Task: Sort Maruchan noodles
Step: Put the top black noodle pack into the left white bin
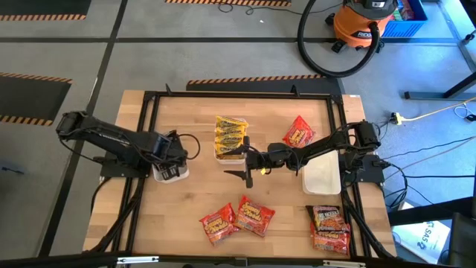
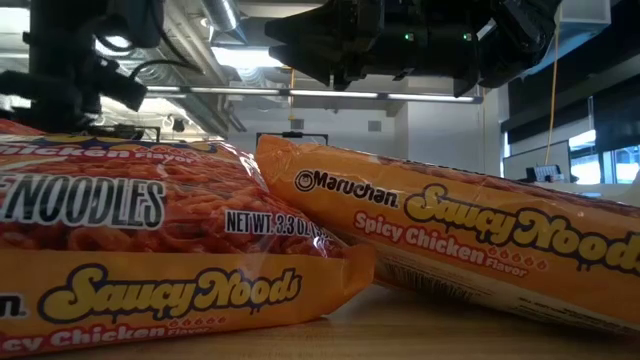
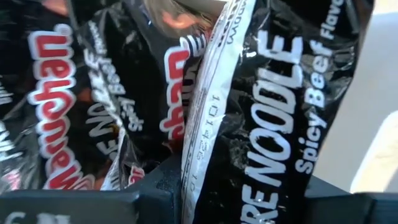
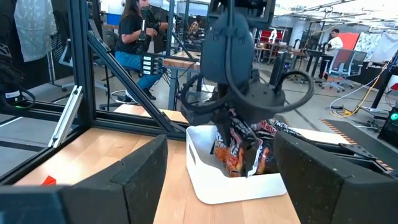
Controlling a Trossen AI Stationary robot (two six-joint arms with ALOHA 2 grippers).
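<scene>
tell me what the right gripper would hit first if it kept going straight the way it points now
Probably the left gripper on the far side of the table, where it holds a dark noodle packet over the white tray. The bare table lies between; depth is hard to judge.

This was a robotics lab or workshop, not a home. The wooden table [image 1: 245,186] sat inside a black metal frame [image 1: 149,100] on a grey concrete floor marked with orange-and-black hazard tape [image 1: 260,80]. An orange shop vacuum [image 1: 364,22] with a coiled black hose [image 1: 316,52] stood beyond the table, and cables [image 1: 439,112] trailed across the floor. Overhead ran exposed ducts [image 2: 215,30] and strip lights [image 2: 290,92]. In the open room behind, people [image 4: 134,31] sat at workbenches [image 4: 311,56] among office chairs [image 4: 342,62] and further metal frames.
</scene>
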